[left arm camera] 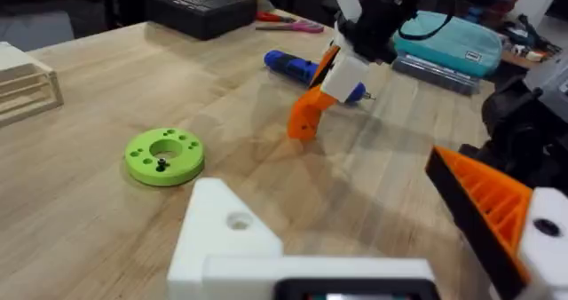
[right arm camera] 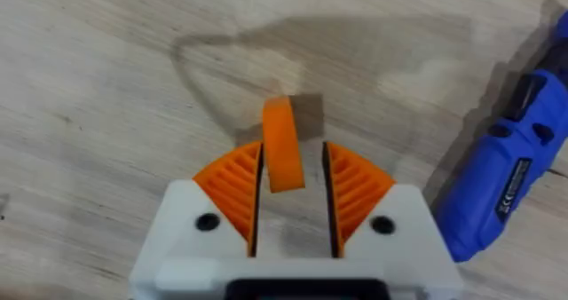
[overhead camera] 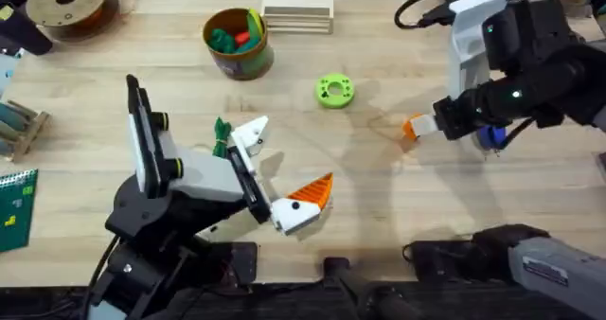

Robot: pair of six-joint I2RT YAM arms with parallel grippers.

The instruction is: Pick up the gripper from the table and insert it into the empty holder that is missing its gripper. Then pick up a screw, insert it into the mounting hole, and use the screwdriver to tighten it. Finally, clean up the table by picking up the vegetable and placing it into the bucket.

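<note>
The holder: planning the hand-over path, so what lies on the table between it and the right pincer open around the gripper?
Overhead, bare wood lies between the holder and the right pincer open around the gripper.

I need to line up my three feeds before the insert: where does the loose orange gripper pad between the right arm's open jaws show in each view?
Overhead: the gripper is right of centre, at the right gripper's tip, on the table.
Left wrist: the pad stands upper centre, beyond the green disc.
Right wrist: it stands centre, between the open orange pads.
Shared landmark: the screwdriver, lying next to the pad in every view.
</note>
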